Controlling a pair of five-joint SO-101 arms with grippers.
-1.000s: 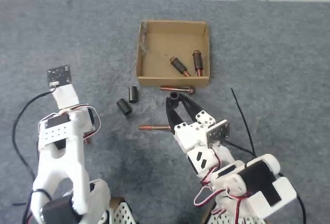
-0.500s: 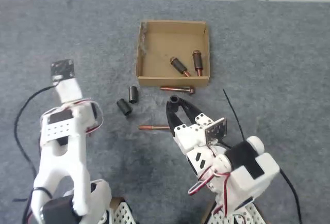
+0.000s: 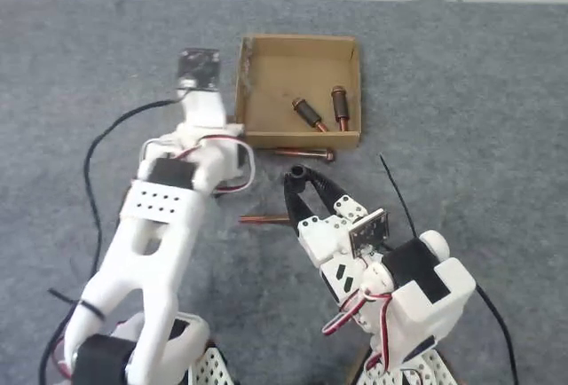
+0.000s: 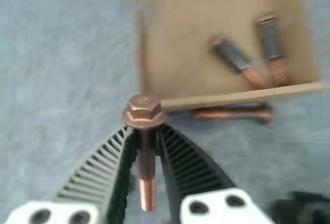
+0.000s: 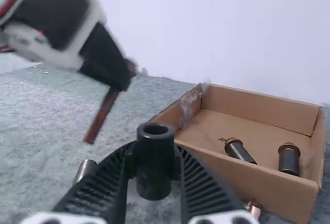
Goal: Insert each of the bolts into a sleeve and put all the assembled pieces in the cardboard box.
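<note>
The left gripper (image 4: 145,132) pinches a bolt (image 4: 146,175) near the box (image 3: 271,92); the right gripper (image 5: 153,149) pinches an upright sleeve (image 5: 153,170). 2 assembled pieces (image 3: 308,113) lie in the box.

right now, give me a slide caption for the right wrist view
Right gripper grips an upright sleeve; beyond it the left gripper holds a tilted bolt, beside the cardboard box.

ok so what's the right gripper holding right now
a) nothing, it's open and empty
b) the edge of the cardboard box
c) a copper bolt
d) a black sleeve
D: the right wrist view shows the black sleeve clamped upright in the right gripper, while the copper bolt sits in the left gripper.
</note>
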